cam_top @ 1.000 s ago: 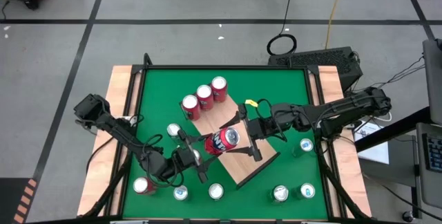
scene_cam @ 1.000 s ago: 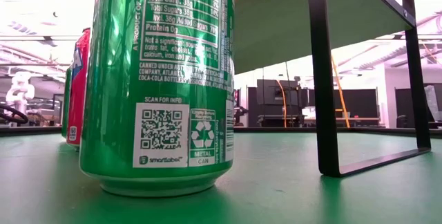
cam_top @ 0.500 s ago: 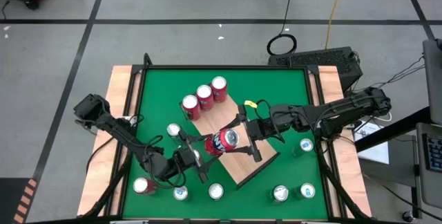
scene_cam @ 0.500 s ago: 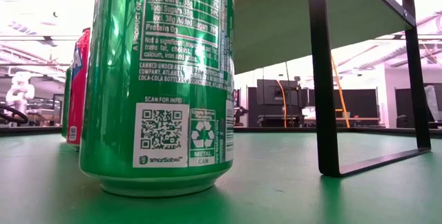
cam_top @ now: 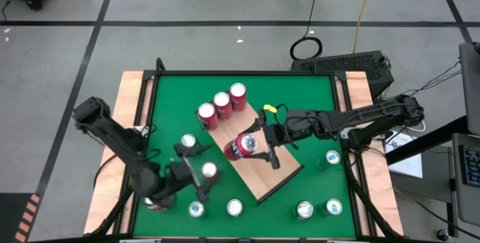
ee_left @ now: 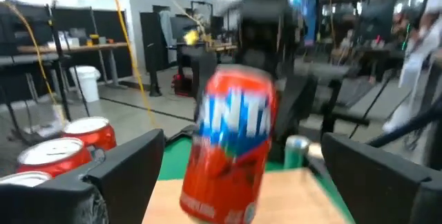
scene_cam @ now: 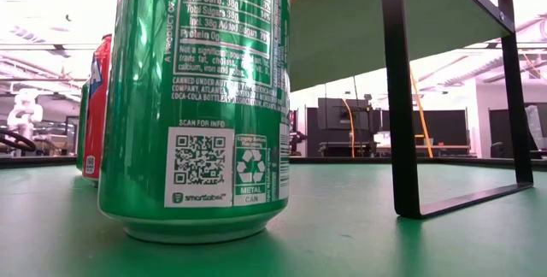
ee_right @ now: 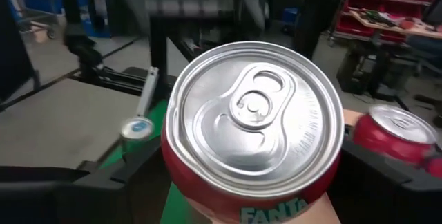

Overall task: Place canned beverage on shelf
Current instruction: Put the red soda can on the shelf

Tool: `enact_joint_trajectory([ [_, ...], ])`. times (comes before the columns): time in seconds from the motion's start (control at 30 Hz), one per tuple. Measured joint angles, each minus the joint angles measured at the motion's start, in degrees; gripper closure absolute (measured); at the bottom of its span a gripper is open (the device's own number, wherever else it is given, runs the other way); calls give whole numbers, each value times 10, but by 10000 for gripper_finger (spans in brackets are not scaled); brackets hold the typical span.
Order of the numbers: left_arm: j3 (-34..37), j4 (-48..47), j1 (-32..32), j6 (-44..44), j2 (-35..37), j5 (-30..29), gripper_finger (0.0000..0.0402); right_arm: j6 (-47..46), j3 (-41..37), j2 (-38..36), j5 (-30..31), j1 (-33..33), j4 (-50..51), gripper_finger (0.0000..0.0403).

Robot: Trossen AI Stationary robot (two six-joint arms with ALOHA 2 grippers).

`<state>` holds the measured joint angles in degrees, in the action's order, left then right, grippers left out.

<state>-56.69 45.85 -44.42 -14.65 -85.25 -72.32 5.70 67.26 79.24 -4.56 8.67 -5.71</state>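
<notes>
A red Fanta can point(cam_top: 244, 145) hangs tilted over the light wood shelf point(cam_top: 285, 175), with my right gripper point(cam_top: 264, 147) shut on it. In the right wrist view its silver top point(ee_right: 252, 113) faces the camera. My left gripper point(cam_top: 196, 172) stands open over the green table to the left of the shelf, clear of the can. The left wrist view shows the can point(ee_left: 231, 148) ahead of its spread fingers point(ee_left: 128, 169). Three red cans point(cam_top: 222, 103) stand on the shelf's far left end. My right gripper pinches the can between its two fingers by opposite side walls point(ee_right: 171, 172), close to the top end. The fingers come about level from the table's right and lie along the can. The can is tilted, top up and toward the gripper; whether its bottom touches the shelf I cannot tell.
Several cans stand on the green table: along the near edge point(cam_top: 235, 208), point(cam_top: 304, 210), by the left gripper point(cam_top: 208, 170) and right of the shelf point(cam_top: 332, 157). A green can point(scene_cam: 201, 97) fills the low view beside the shelf's black leg point(scene_cam: 402, 97).
My left gripper has let go of the red can and drawn back toward the table's left near corner, rising a little. The can stays with my right gripper and has shifted slightly toward the far edge over the shelf.
</notes>
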Motion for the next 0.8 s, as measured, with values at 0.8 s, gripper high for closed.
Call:
enact_joint_trajectory([
  [0.8, 0, -406, 11, 167, 252, 92, 17, 126, 219, 154, -152, -102, 256, 102],
])
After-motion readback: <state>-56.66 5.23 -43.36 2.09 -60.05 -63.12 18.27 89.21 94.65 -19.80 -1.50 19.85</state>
